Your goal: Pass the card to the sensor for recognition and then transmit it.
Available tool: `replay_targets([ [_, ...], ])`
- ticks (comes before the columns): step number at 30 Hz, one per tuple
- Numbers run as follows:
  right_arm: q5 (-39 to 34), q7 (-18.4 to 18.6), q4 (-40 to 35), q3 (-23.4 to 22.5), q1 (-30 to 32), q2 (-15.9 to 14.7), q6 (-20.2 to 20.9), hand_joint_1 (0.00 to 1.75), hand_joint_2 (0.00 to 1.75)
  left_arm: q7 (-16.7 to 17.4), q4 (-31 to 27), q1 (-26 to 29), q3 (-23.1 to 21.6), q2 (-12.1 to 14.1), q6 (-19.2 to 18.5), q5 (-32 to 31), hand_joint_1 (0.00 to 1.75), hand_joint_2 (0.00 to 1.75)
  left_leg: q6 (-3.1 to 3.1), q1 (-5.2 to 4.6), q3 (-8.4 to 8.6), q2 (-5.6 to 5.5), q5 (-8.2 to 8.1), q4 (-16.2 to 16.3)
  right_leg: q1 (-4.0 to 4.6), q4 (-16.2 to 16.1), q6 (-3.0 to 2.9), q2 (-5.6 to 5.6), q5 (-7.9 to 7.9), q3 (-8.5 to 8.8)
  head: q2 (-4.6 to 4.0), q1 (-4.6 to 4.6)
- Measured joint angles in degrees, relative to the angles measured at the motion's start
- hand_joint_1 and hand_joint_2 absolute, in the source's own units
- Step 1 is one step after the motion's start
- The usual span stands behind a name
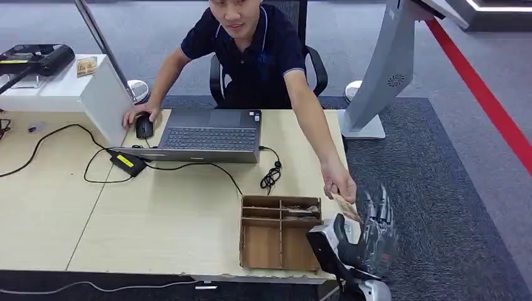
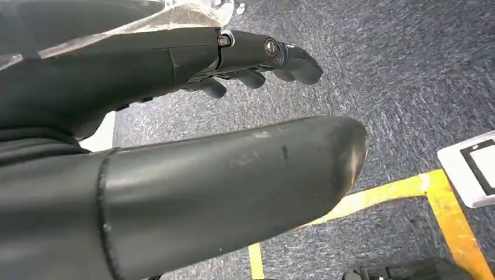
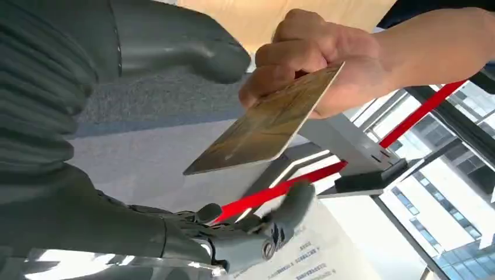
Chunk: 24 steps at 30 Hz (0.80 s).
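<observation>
A person sitting behind the desk is resting one hand on a mouse by the laptop and stretching the person's other hand out with the card. The wooden divider box is holding a few cards in its back slots. The right hand is raised just beside the card, fingers spread, gripping nothing. The left hand is pointing at the carpet, empty too.

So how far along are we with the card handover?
Not yet received. The person's hand holds the tan rectangular card between the right hand's spread thumb and fingers, which haven't closed on it. The left hand hangs open over the carpet. Still left: grip the card, present it to the sensor, then pass it on.
</observation>
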Motion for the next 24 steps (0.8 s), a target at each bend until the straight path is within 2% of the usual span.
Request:
replay_targets([
  [1,0.0,0.1,0.0,0.0,0.0,0.0,0.0,1.57,1.75,-0.1,0.0,0.0,0.0,0.0,0.0,0.0,0.0,0.0,0.0,0.0,0.0,0.0,0.0,0.0,0.0,0.0,0.0,0.0,0.0,0.0,0.0,0.0],
  [4,0.2,0.3,0.0,0.1,0.0,0.0,0.0,1.75,1.75,-0.1,0.0,0.0,0.0,0.0,0.0,0.0,0.0,0.0,0.0,0.0,0.0,0.0,0.0,0.0,0.0,0.0,0.0,0.0,0.0,0.0,0.0,0.0],
  [24,0.2,0.9,0.3,1.2,0.8,-0.7,0.0,1.75,1.75,0.0,0.0,0.0,0.0,0.0,0.0,0.3,0.0,0.0,0.0,0.0,0.0,0.0,0.0,0.0,0.0,0.0,0.0,0.0,0.0,0.0,0.0,0.0],
])
